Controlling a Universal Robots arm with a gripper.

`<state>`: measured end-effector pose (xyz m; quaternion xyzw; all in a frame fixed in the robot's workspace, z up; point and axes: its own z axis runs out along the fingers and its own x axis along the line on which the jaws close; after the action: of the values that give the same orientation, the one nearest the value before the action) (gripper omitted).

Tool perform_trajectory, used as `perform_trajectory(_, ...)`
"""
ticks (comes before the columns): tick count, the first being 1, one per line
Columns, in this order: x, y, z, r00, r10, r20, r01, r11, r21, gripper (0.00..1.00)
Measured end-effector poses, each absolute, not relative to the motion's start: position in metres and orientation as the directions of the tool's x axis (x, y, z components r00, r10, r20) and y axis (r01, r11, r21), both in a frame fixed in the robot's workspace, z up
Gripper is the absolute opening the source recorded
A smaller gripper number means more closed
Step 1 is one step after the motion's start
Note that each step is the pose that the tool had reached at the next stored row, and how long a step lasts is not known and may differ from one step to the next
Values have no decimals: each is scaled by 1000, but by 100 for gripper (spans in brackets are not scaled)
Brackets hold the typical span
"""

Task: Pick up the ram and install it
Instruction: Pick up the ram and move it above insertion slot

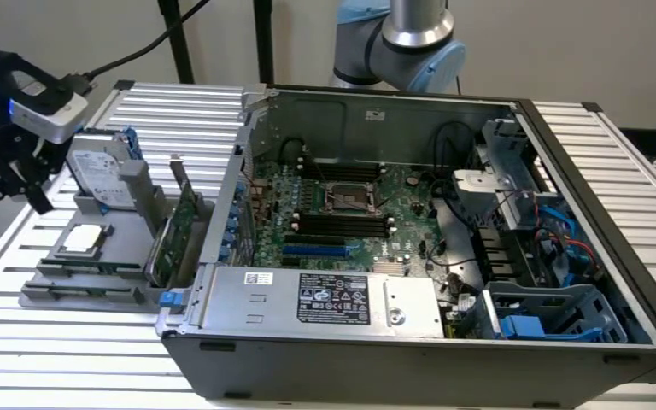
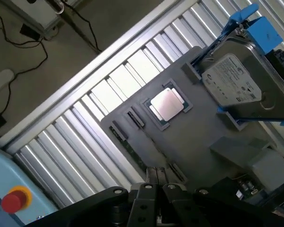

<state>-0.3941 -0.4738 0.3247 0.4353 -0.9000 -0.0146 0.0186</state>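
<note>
- exterior view: the black two-fingered end effector (image 1: 20, 184) hangs at the exterior view's upper left, over the grey moulded parts tray (image 1: 49, 295) on the slatted metal table (image 1: 32, 342), well apart from the open dark computer case (image 1: 419, 363).
- wrist view: the long, thin, green circuit-board ram (image 2: 132, 152) sits in a narrow tray slot just beyond the end effector, which is closed up on nothing.
- judgement: this is the approach and the pick-up has not begun; a grasp calls for opening up and lining up along the ram.

The ram (image 2: 132, 152), a thin dark-green stick, stands on edge in the gray holder (image 2: 199, 137).
</note>
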Motion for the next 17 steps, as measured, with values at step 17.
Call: perform_trajectory(17,-394,-474,314,-353,-935,21,-934,354,42,0)
